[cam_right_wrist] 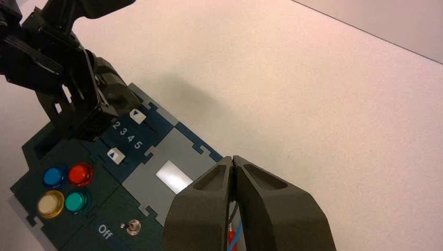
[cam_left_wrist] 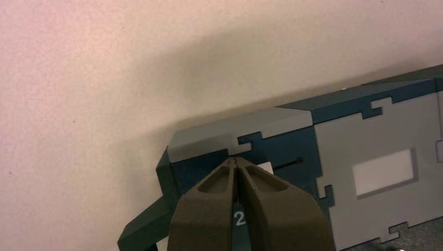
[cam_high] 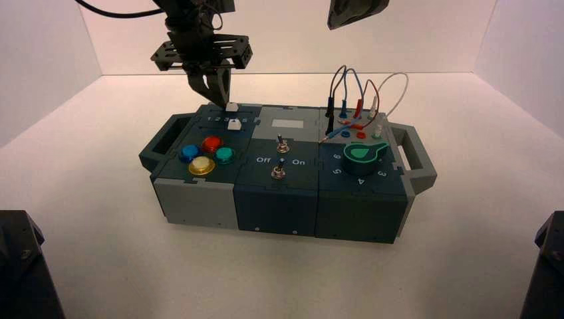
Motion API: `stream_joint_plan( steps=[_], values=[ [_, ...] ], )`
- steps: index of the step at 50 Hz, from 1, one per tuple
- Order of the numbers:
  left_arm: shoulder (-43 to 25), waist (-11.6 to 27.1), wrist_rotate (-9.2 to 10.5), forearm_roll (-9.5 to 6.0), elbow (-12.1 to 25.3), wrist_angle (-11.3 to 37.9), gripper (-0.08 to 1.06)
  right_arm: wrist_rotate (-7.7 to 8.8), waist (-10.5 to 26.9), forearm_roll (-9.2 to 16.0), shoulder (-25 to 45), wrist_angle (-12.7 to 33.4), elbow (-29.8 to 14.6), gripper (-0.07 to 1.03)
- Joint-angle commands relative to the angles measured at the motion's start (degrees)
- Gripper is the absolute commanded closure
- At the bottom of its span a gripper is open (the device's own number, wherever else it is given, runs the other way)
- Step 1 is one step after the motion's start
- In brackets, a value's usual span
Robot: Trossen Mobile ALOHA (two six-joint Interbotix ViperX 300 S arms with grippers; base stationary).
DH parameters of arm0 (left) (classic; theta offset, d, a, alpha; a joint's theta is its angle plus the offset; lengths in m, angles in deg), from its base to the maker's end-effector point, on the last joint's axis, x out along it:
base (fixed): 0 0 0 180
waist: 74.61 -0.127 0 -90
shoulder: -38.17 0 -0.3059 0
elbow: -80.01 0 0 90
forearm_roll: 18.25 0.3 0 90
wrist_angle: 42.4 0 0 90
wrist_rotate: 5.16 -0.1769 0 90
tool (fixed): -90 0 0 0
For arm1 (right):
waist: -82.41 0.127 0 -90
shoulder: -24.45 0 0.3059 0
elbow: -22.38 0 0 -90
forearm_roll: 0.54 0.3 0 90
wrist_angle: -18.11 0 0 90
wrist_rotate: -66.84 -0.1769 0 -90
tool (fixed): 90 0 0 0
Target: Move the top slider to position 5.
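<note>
The top slider (cam_high: 232,106) is a small white cube in the far slot at the box's back left. It stands near the middle of the small printed row 1 to 5 (cam_high: 226,119). My left gripper (cam_high: 216,93) is shut and points down with its tips just left of this slider, on the low-number side. I cannot tell whether they touch. In the left wrist view the fingertips (cam_left_wrist: 230,163) hide most of the slider (cam_left_wrist: 265,168). The right wrist view shows the top slider (cam_right_wrist: 138,116), the numeral 5 (cam_right_wrist: 137,145) and the left gripper (cam_right_wrist: 104,99). My right gripper (cam_right_wrist: 232,159) is shut and empty above the box's back right.
A second white slider (cam_high: 233,123) sits just in front of the number row. Four round buttons (cam_high: 207,154) are at the front left. Two toggle switches (cam_high: 279,157) stand mid-box. A green dial (cam_high: 364,155) and plugged wires (cam_high: 356,100) are on the right.
</note>
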Motion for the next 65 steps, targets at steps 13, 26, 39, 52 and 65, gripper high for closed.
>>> stream_joint_plan(
  steps=[13, 26, 39, 52, 65],
  values=[
    [0.62, 0.88, 0.18, -0.18, 1.93, 0.26, 1.01, -0.09, 0.09, 0.00, -1.23, -0.62, -1.67, 0.99],
    [-0.35, 1.93, 0.18, -0.09, 2.37, 0.26, 1.01, -0.09, 0.09, -0.09, -1.23, -0.62, -1.67, 0.99],
    [-0.88, 2.81, 0.18, -0.53, 2.90, 0.26, 1.01, -0.09, 0.09, -0.09, -1.32, -0.62, -1.76, 0.99],
    [-0.88, 3.87, 0.18, -0.70, 3.08, 0.53, 1.01, -0.09, 0.09, -0.09, -1.32, -0.62, -1.76, 0.98],
    [-0.79, 4.48, 0.18, -0.79, 3.16, 0.70, 1.01, -0.09, 0.00, -0.09, -1.58, -0.62, -1.76, 0.99]
  ],
)
